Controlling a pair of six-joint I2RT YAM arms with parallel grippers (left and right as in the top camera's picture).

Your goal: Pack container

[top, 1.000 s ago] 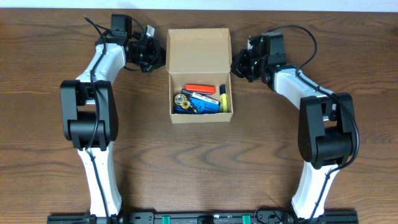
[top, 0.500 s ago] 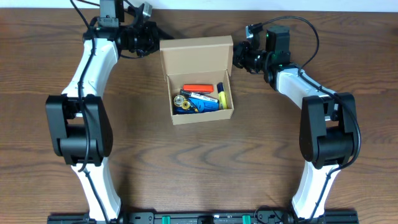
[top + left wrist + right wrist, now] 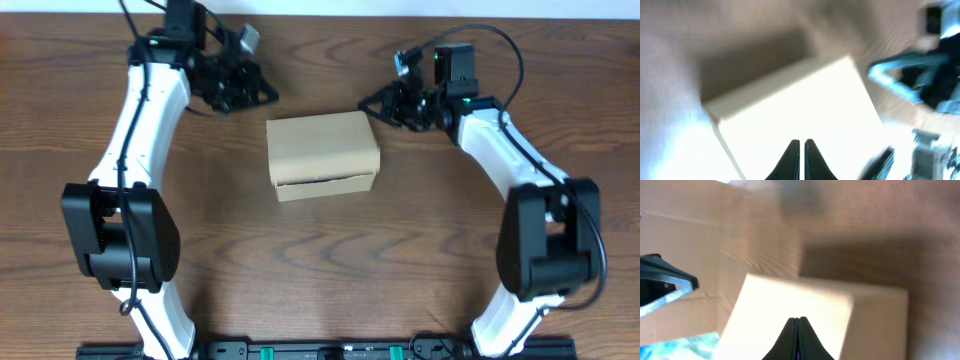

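The container point(image 3: 322, 150) is a small tan cardboard box at the table's middle with its flap lid folded down over it. A thin dark gap shows along its front edge. Its contents are hidden. It fills the left wrist view point(image 3: 790, 105) and the right wrist view point(image 3: 805, 310), both blurred. My left gripper point(image 3: 268, 95) is shut and empty, above the table just off the box's back left corner. My right gripper point(image 3: 366, 102) is shut and empty, just off the box's back right corner. Neither gripper touches the box in the overhead view.
The brown wooden table point(image 3: 320, 260) carries only the box. A white wall strip point(image 3: 320, 8) runs along the far edge. Both arms reach in from the front, one on each side of the box.
The lid has gone from standing open to folded down over the box, hiding the items inside. Both grippers rose and are now just off the lid's back corners.
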